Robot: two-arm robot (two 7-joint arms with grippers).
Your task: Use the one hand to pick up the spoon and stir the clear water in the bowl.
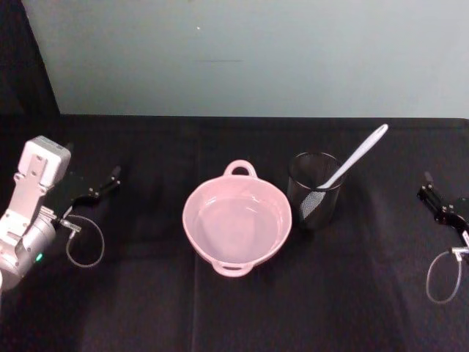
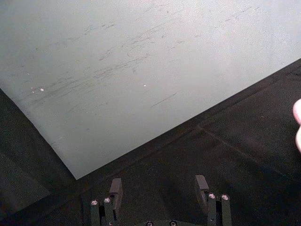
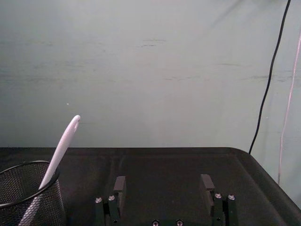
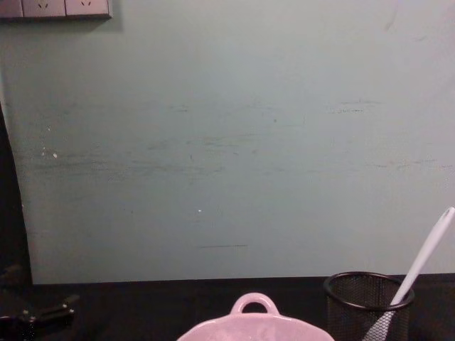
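- From my station the head view showed the bowl, pale pink with a loop handle on its far rim, sitting at the middle of the black tabletop with clear water in it.
- Just to the bowl's right stood a black wire-mesh cup, close to the bowl, though I could not tell whether they touched.
- The spoon stood in that cup, bowl end down inside the mesh, its long white handle leaning up and away to the right, well above the cup's rim.
- The left pincer hung over the left side of the tabletop, well apart from the bowl; its wrist view showed the two fingers spread wide with nothing between them.
- The right pincer sat at the far right edge, well clear of the cup; its wrist view showed the fingers parted just as wide, holding nothing, with the spoon and mesh cup off to one side ahead of it.
- In the chest view I saw the bowl's handle, the cup and the slanted spoon low against a pale green wall.
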